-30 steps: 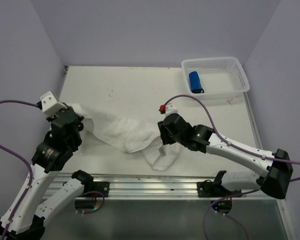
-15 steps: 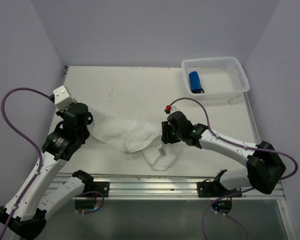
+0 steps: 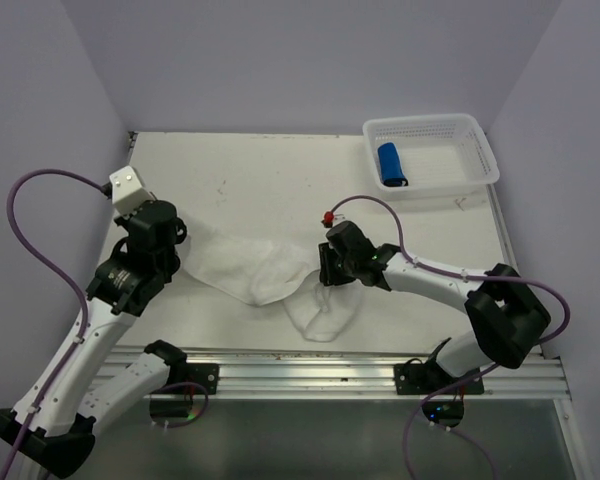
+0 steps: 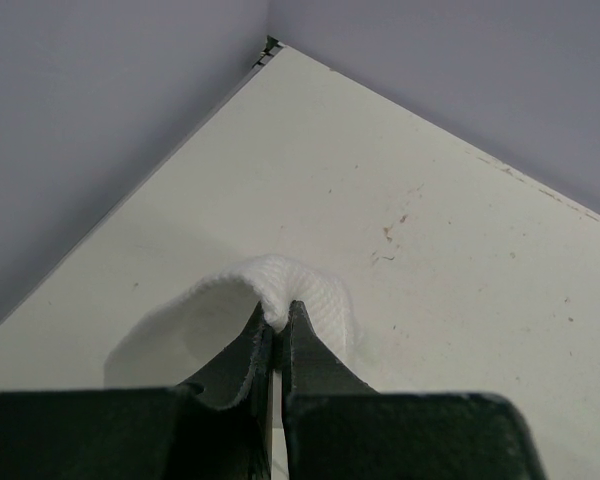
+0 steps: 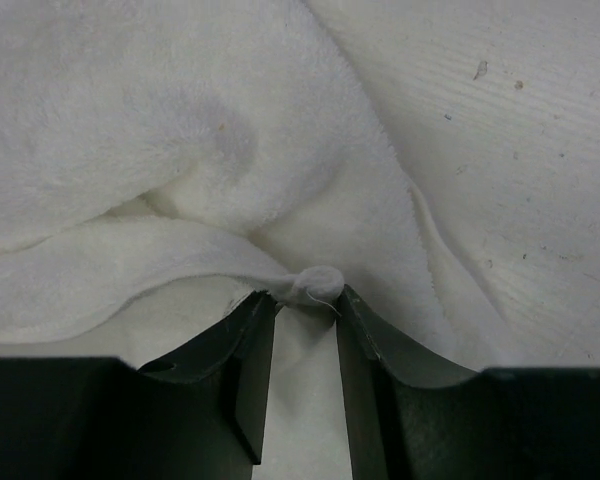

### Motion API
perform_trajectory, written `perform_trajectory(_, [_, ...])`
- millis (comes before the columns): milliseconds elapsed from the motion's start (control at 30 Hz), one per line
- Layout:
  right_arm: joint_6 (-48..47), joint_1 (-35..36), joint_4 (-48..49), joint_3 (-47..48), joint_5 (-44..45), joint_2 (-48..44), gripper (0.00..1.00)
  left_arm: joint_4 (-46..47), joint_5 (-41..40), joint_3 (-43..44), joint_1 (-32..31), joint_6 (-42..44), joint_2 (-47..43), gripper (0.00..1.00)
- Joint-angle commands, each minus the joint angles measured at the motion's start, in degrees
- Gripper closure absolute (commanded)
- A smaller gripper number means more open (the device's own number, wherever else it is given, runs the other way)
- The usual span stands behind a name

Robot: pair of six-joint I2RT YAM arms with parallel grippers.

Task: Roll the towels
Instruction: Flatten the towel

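Nearest the arm bases, a loose flap of the white towel [image 3: 315,318] lies crumpled on the table [image 3: 260,180].

Mid-table, the right gripper [image 5: 305,300] has its jaws partly apart, pinching a bunched knot of towel edge; they have narrowed slightly. The left gripper [image 4: 278,315] is clamped tight on a fold at the other end. Over the last second it has swung inward from the table's left edge, and the raised cloth has dropped flatter.

Judgement: the towel is being spread out; rolling has not begun.

At far right, the blue towel [image 3: 391,163] looks already rolled and lies in the basket [image 3: 480,165].
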Motion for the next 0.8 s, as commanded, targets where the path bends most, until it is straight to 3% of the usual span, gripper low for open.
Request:
perform_trajectory(0, [-1.19,-0.32,4.48,2.40,-1.48,0.37,0.66,3.74,0.40,2.43,0.71,0.65,0.65,1.00])
perform_trajectory(167, [-1.72,-0.68,3.70,3.19,-0.96,-0.32,0.97,4.09,1.19,2.86,1.15,1.01,1.36,1.00])
perform_trajectory(367, [-2.60,-0.68,-5.76,6.52,5.09,-7.26,1.00,4.97,5.05,4.96,2.55,1.09,3.99,1.00])
perform_trajectory(400, [-2.60,-0.68,-11.72,10.88,12.68,-11.45,1.00,4.80,11.85,8.02,5.17,0.14,7.82,1.00])
perform_trajectory(433, [-2.60,-0.59,-13.69,10.92,12.75,-11.49,1.00,4.80,11.91,9.36,5.19,0.13,7.86,1.00])
perform_trajectory(600, [-3.91,-0.76,-22.93,18.56,28.45,-17.72,1.00,4.80,35.08,17.71,19.49,-3.11,15.31,1.00])
perform_trajectory(767, [-6.55,-6.81,-26.89,22.17,30.95,-24.48,1.00,5.58,59.31,24.31,38.80,-7.77,21.91,1.00])
